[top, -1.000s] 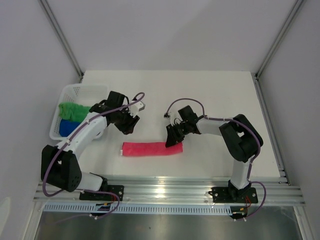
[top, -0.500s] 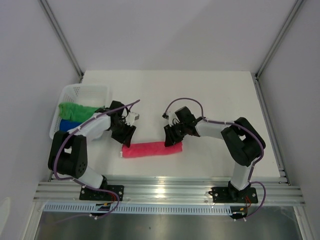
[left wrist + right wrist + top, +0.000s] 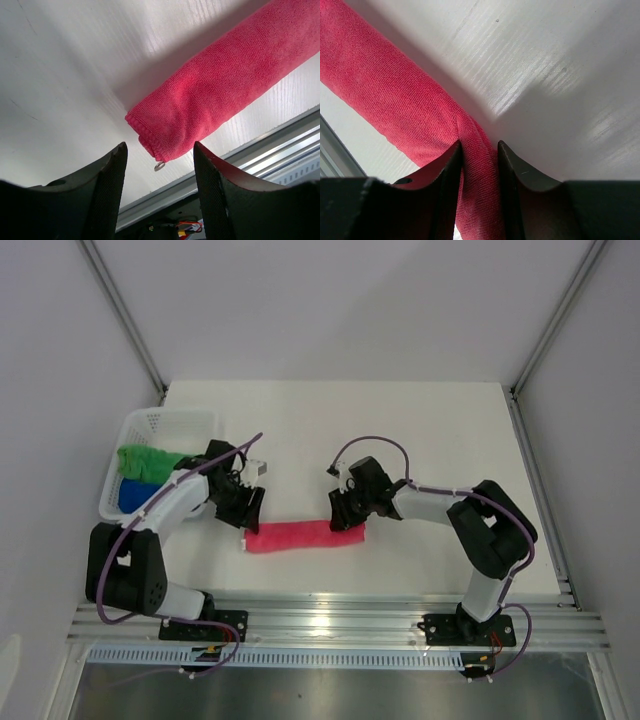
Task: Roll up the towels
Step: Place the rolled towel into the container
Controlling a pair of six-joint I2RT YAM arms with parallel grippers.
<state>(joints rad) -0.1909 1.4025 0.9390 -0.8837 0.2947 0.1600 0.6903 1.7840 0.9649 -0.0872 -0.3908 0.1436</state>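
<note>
The pink-red towel lies rolled into a long tube near the table's front. My left gripper sits at the roll's left end; in its wrist view the gripper is open, the towel's tip just ahead of the gap, touching neither finger. My right gripper is on the roll's right end. In its wrist view the gripper has a fold of the towel filling the space between its jaws. The green towel and the blue towel lie in the basket.
A white mesh basket stands at the table's left edge, close behind my left arm. A metal rail runs along the near edge just in front of the roll. White walls close in both sides.
My left gripper has come from beside the basket down and forward to the roll's left end. The right gripper has stayed at the right end, its jaws a little wider.
</note>
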